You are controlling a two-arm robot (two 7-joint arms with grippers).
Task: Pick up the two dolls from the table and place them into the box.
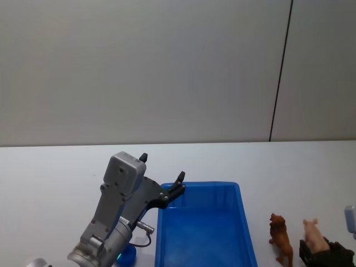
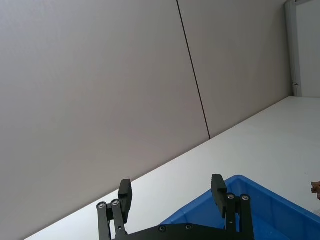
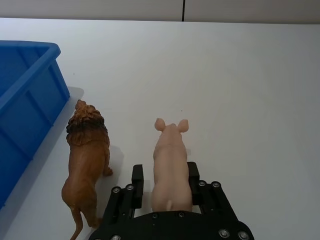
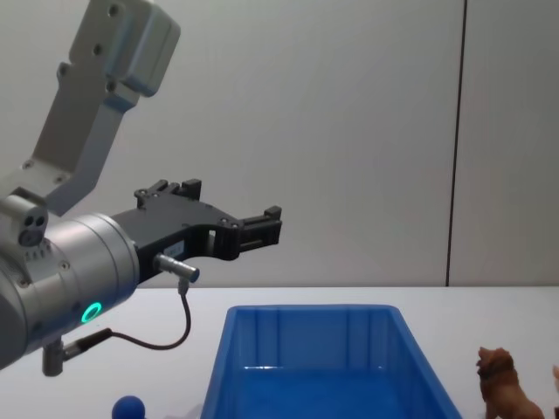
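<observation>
The brown, lion-like doll [image 1: 281, 239] [image 3: 87, 155] [image 4: 507, 393] stands on the white table [image 1: 55, 167] just right of the blue box [image 1: 243, 222] [image 3: 30, 90] [image 4: 306, 307]. The pale pink doll [image 1: 313, 233] [image 3: 170, 165] stands right beside it. My right gripper [image 1: 318, 246] [image 3: 165, 175] sits low on the table, open, one finger on each side of the pink doll's rear half, with a thin gap on one side. My left gripper [image 1: 162, 167] [image 2: 171, 192] [image 4: 229, 202] hangs open and empty above the box's far left corner.
The box interior looks bare. A small blue round object [image 1: 128, 255] [image 4: 129, 406] lies on the table left of the box, under my left arm. A plain grey wall [image 1: 167, 67] runs behind the table's far edge.
</observation>
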